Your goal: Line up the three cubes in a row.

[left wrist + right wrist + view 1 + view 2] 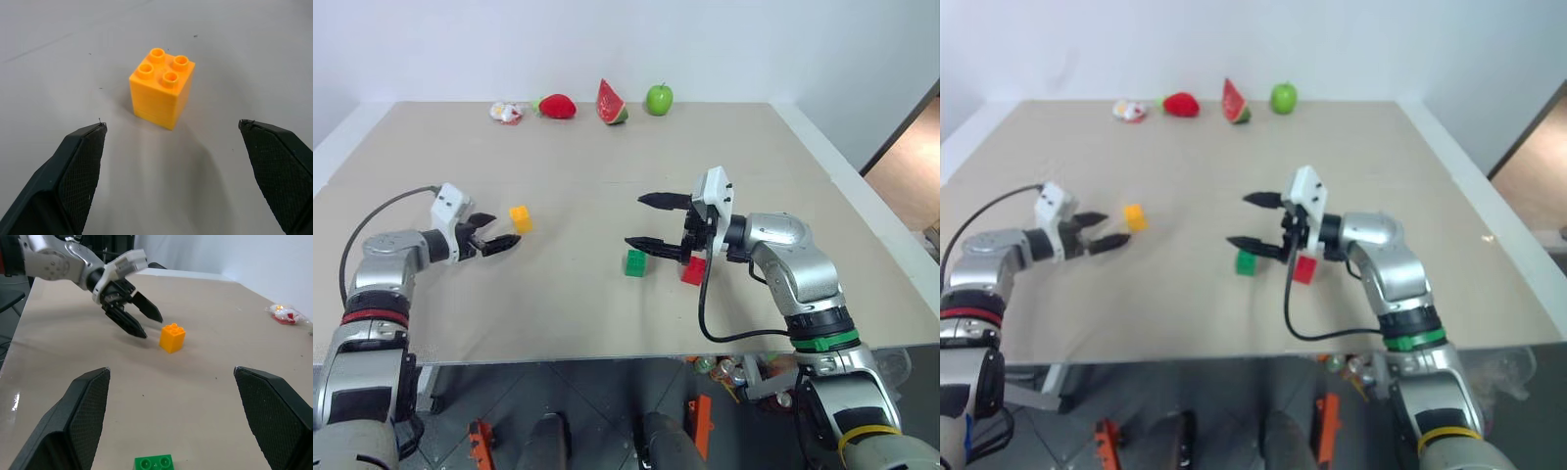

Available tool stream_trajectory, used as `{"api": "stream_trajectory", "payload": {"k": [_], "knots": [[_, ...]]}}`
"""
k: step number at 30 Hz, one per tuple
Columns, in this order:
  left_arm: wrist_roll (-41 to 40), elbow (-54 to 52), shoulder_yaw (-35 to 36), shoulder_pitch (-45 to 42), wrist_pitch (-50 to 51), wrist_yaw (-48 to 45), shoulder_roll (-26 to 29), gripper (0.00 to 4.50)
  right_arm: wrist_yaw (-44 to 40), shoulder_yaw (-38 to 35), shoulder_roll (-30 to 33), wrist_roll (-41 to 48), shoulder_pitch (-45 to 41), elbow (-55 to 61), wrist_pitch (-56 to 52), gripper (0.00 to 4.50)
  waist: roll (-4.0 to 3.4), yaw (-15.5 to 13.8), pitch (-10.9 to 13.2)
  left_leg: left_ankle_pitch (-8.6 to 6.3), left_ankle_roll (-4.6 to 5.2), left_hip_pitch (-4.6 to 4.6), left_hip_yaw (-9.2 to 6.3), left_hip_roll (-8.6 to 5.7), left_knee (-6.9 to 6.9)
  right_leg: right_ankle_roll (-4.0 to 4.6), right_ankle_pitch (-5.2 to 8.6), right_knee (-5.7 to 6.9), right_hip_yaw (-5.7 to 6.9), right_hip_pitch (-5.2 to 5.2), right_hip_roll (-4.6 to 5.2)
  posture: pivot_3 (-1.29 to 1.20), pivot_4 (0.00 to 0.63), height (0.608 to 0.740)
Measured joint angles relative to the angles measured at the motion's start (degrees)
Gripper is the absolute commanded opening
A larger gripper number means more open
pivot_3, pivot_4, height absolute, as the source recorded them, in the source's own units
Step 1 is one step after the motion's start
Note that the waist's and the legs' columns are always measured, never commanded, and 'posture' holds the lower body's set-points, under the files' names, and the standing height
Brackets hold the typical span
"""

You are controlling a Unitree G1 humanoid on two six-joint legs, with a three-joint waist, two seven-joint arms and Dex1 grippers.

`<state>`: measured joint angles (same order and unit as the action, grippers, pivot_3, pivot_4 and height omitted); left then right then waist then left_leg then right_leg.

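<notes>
A yellow-orange cube stands on the tan table toward the left. My left gripper is open and low, its tips just short of that cube, which sits ahead of the gap between the fingers. Near the middle, a green cube and a red cube rest close together. My right gripper hovers open above the green cube, pointing toward the left arm, with nothing between its fingers. The red cube lies partly under the right wrist.
Along the table's far edge lie a wrapped packet, a toy strawberry, a watermelon slice and a green apple. Bare tabletop separates the yellow-orange cube from the green one. The front edge runs just below both arms.
</notes>
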<state>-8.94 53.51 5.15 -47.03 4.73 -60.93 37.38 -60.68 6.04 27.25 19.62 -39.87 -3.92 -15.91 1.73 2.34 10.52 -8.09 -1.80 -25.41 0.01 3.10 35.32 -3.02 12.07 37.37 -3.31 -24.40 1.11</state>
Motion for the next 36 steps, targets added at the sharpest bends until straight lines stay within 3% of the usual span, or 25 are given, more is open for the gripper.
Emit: {"api": "stream_trajectory", "payload": {"k": [12, 33, 34, 36], "knots": [[3.33, 13.71, -0.84, -8.18, -4.93, 2.8, -1.7, 4.47, 1.66, -0.1, 0.59, 0.42, 1.25, 2.55, -1.92, 4.22, 0.01, 0.0, 0.0, 0.0, 0.0, -0.01, -0.01, -0.01, 0.02, -0.01, -0.02, 0.0, -0.01, 0.01, 0.0, 0.0, 0.15, 0.74], [6.2, 18.95, -0.36, -11.38, -7.37, 11.03, -6.67, 4.47, 3.08, -0.53, 0.94, 0.96, 1.85, 2.78, -2.65, 4.22, 0.01, 0.0, 0.0, 0.0, 0.0, -0.02, -0.03, -0.03, 0.01, -0.23, -0.12, 0.0, -0.01, 0.01, -0.01, 0.0, 0.15, 0.74], [6.22, 19.02, -0.34, -11.42, -7.38, 11.41, -7.0, 3.95, 3.22, -0.54, 1.02, 1.0, 1.86, 2.89, -2.73, 4.22, 0.01, 0.0, 0.0, 0.0, 0.0, -0.02, -0.03, -0.03, 0.01, -0.23, -0.12, 0.0, -0.01, 0.01, -0.01, 0.0, 0.15, 0.74], [6.25, 19.18, -0.3, -11.42, -7.39, 12.09, -7.1, 3.33, 3.35, -0.58, 1.26, 1.08, 1.88, 3.11, -2.95, 4.22, 0.01, 0.01, 0.0, 0.0, 0.0, -0.02, -0.03, -0.02, 0.01, -0.23, -0.12, 0.0, -0.01, 0.0, -0.02, 0.0, 0.15, 0.74]]}}
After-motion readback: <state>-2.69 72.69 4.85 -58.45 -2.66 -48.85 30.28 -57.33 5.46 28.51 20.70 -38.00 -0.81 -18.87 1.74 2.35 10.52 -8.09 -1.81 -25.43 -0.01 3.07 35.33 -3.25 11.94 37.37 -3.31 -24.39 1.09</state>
